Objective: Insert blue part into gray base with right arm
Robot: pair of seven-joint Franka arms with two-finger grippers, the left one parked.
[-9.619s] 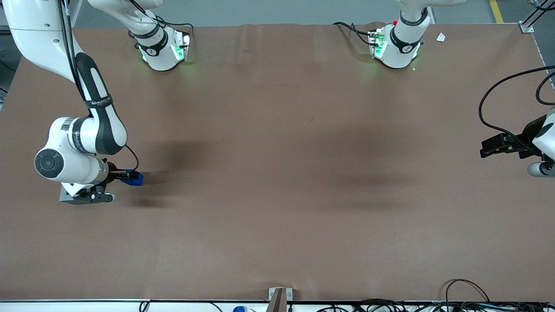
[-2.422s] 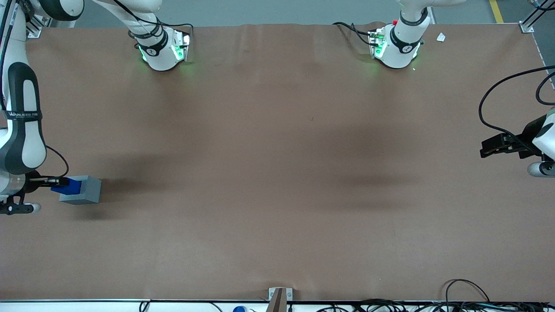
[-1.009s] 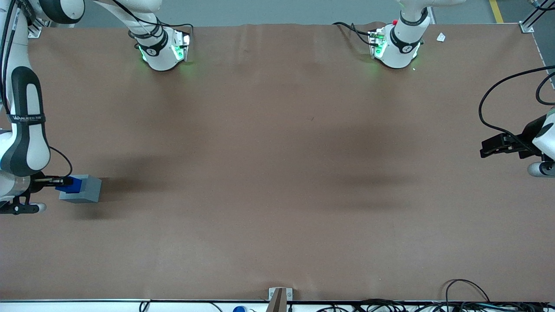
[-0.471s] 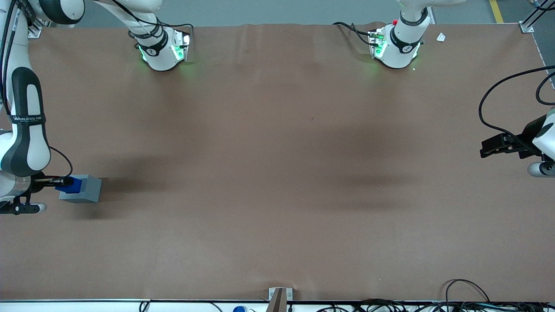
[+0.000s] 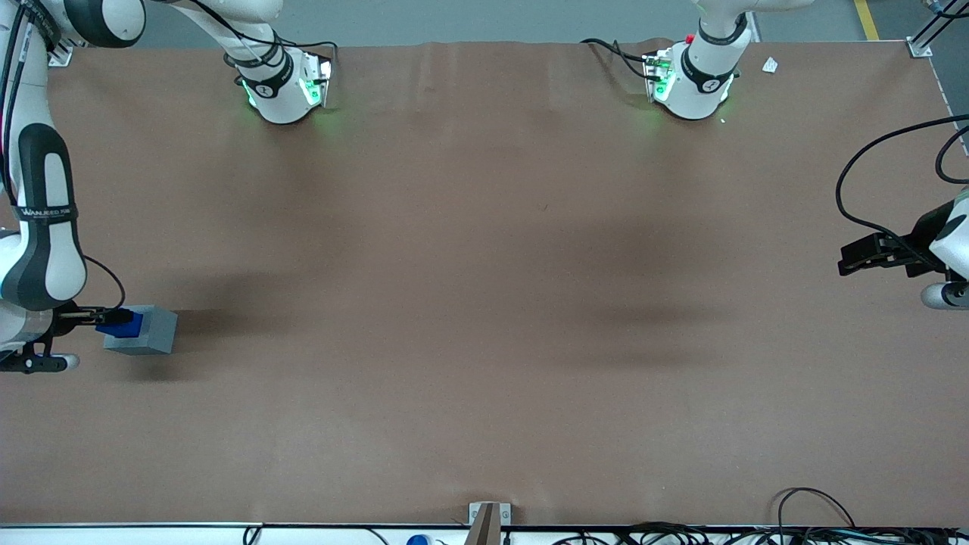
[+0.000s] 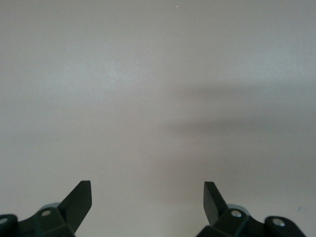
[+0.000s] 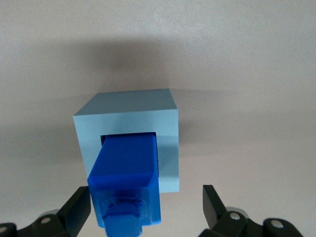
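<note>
Spread gripper (image 7: 146, 205) directly above blue part (image 7: 127, 185), fingers clear of it, part seated, slightly tilted, in socket of gray base (image 7: 128, 123) on table (image 5: 484, 303).

Blue part (image 7: 127, 177) bright blue; gray base (image 7: 127, 126) pale gray; jaws black.

The front view looks down from high over the whole brown table (image 5: 484, 303), facing the arm bases. The right wrist view looks straight down from close above the gripper (image 7: 146, 202), its spread fingers framing the blue part (image 7: 127, 177) and the gray base (image 7: 131, 133) just below. Both views share the base (image 5: 144, 331), part (image 5: 121, 325) and gripper (image 5: 91, 316). The left wrist view faces bare table (image 6: 158, 98) only.
</note>
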